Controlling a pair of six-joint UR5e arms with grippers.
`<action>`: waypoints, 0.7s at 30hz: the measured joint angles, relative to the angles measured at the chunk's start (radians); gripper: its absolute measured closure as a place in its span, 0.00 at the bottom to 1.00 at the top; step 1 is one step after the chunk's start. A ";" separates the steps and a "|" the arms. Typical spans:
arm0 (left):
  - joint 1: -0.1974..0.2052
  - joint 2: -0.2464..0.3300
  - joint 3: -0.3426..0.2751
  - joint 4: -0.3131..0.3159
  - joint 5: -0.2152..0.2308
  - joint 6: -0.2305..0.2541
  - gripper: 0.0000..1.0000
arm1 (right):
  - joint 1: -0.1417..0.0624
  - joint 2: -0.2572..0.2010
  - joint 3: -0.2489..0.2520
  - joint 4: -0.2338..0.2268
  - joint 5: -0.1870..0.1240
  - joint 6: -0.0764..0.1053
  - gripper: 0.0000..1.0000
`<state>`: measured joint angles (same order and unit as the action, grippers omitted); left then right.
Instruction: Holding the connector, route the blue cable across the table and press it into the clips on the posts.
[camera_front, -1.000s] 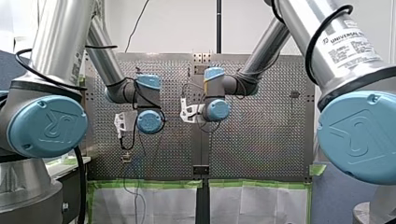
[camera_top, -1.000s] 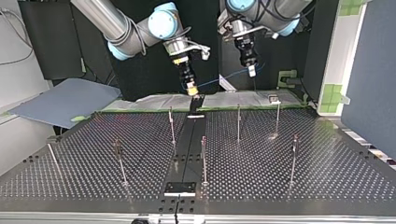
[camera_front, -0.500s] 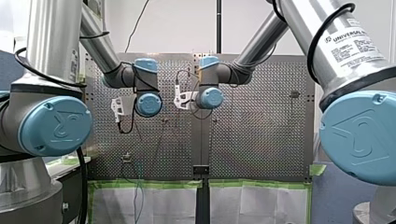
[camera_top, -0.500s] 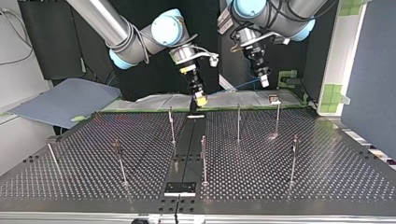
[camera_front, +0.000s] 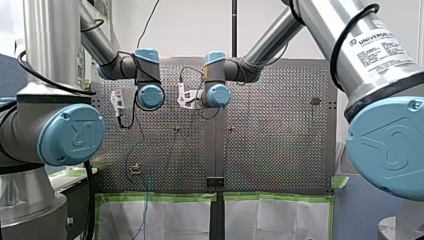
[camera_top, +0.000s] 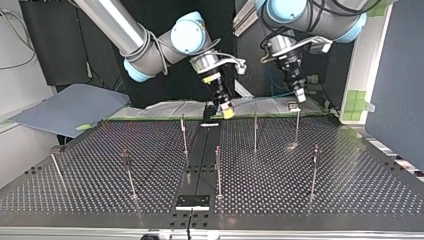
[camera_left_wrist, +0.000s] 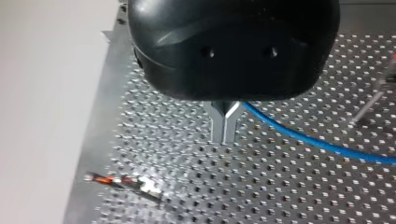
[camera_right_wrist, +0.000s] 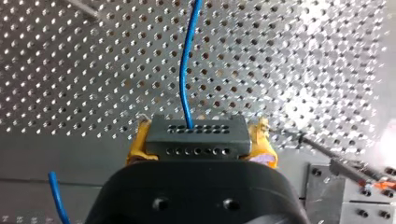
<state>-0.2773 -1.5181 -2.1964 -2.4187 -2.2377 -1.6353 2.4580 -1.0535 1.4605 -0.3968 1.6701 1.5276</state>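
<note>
- My right gripper (camera_right_wrist: 201, 143) pinches the connector (camera_right_wrist: 196, 137) between yellow pads — the blue cable (camera_right_wrist: 186, 70) runs from it over the table (camera_right_wrist: 70, 70).
- My left gripper (camera_left_wrist: 224, 128), fingers pressed together, holds nothing.

Even indoor light, bright glare on the perforated table (camera_right_wrist: 322, 93)

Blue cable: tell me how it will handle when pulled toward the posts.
Probably floppy: the blue cable bends loosely out of the connector. Likely light, being thin. It may sag and snag on posts unless kept taut.
</note>
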 joint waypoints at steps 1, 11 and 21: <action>0.002 0.012 0.004 -0.011 0.007 0.000 1.00 | 0.001 0.000 -0.008 0.007 -0.001 0.000 1.00; 0.017 0.062 0.037 -0.096 0.061 0.000 1.00 | 0.020 0.003 -0.096 0.070 -0.004 0.008 1.00; 0.050 0.041 0.083 -0.119 0.063 -0.005 1.00 | 0.024 0.007 -0.182 0.113 -0.007 0.032 1.00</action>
<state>-0.2268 -1.4775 -2.1138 -2.5376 -2.1744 -1.6406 2.4822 -1.0461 1.2790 -0.2834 1.6630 1.5597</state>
